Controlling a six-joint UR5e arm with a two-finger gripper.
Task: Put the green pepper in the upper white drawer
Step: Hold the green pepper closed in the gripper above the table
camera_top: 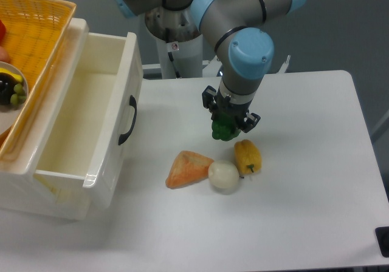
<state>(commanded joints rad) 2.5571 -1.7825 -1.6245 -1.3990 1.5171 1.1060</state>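
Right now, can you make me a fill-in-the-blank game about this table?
1. The fingers are closed on the ____ pepper.
2. The upper white drawer is pulled ____.
3. The yellow pepper lies on the ____.
4. The drawer's handle is ____.

Missing words: green; open; table; black
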